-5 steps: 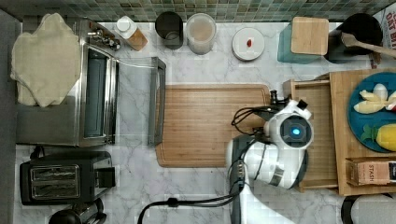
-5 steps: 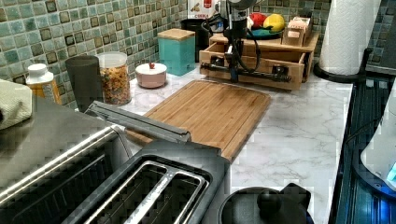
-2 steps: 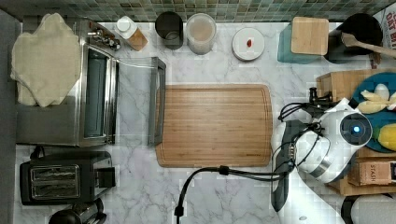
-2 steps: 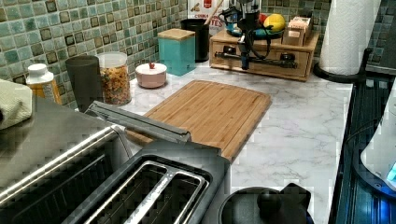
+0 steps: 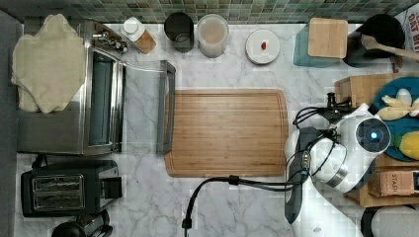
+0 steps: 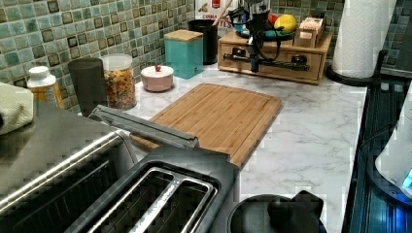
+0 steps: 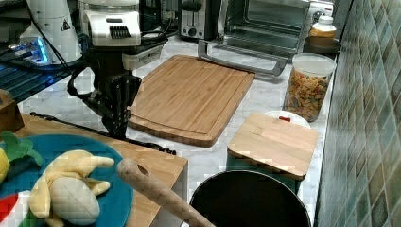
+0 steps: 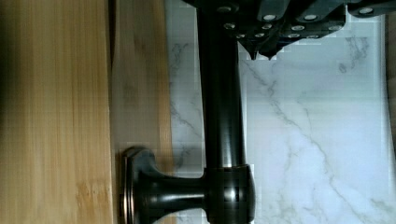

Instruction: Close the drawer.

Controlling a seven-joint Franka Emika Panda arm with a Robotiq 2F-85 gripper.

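The desk is white marble with thin grey veins. The rectangular grooved wooden cutting board on it is warm brown with fine lengthwise stripes. The light-bamboo drawer front is pale honey, and its long bar handle is dark bronze, nearly black. The wall tiles are small squares in mottled green and teal with light grout. The square canister is teal under a pale wooden lid. The round plate is deep blue, carrying a pale yellow toy banana. The clear jar holds orange and yellow bits.
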